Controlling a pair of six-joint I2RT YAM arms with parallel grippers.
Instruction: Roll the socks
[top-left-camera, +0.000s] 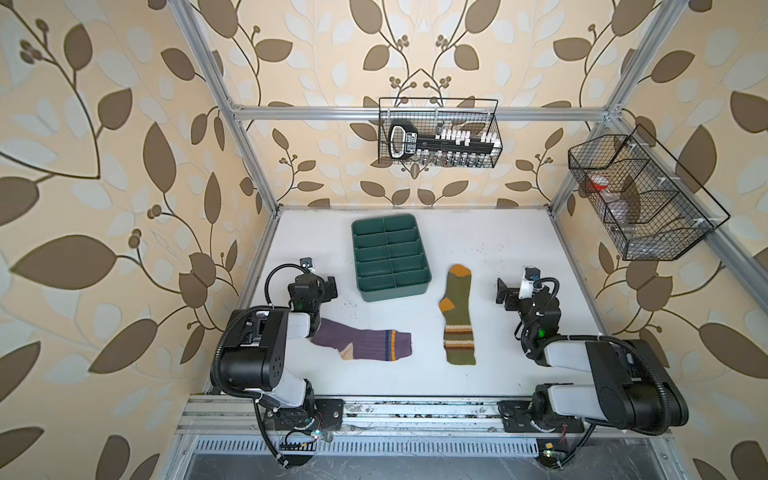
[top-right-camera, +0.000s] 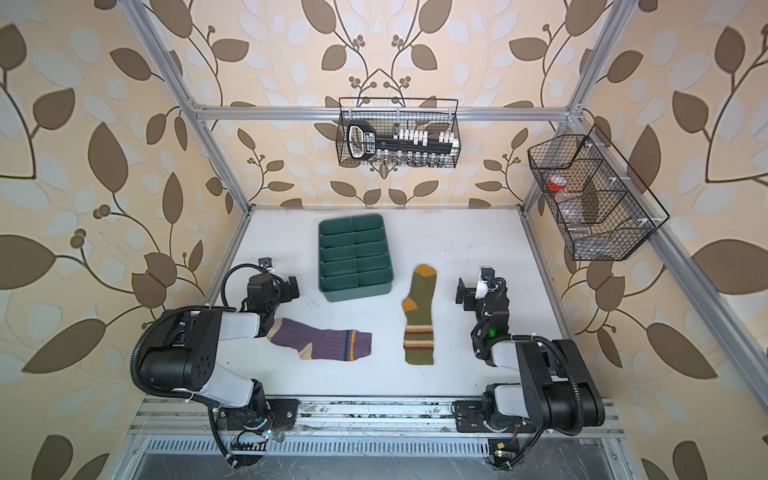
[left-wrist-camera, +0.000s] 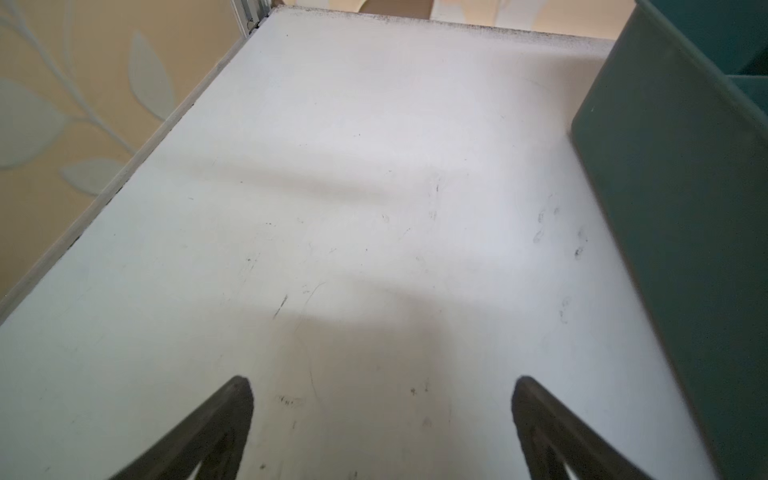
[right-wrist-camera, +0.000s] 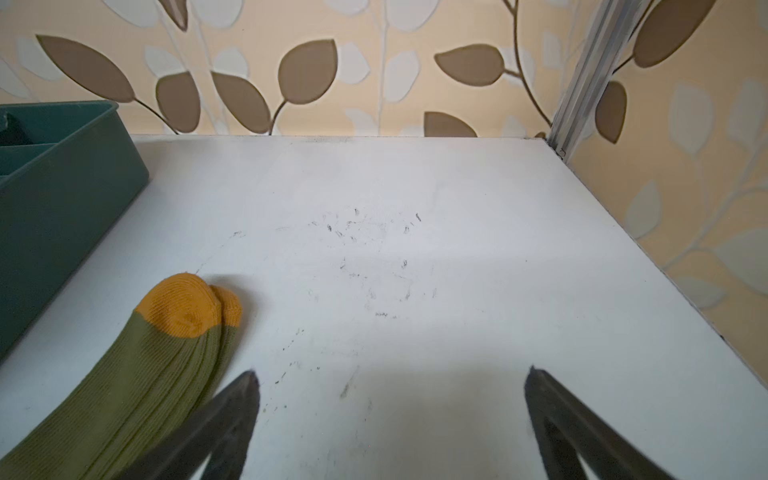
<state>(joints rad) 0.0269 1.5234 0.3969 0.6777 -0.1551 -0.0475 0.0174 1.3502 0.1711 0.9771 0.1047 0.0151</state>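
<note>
Nearest the front, the purple sock lies flat on the table, its foot end under the left arm. To its right the green sock lies flat, toe pointing back. The left gripper and the right gripper have their jaws wide apart and empty. The tray sits farthest back.

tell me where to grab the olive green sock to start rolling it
The mustard toe of the olive green sock, to be pinched from above by the open right gripper beside it. The sock lies flat and straight, toe far, striped cuff near, so the narrow toe probably makes the tightest start for a roll toward the cuff.
</note>
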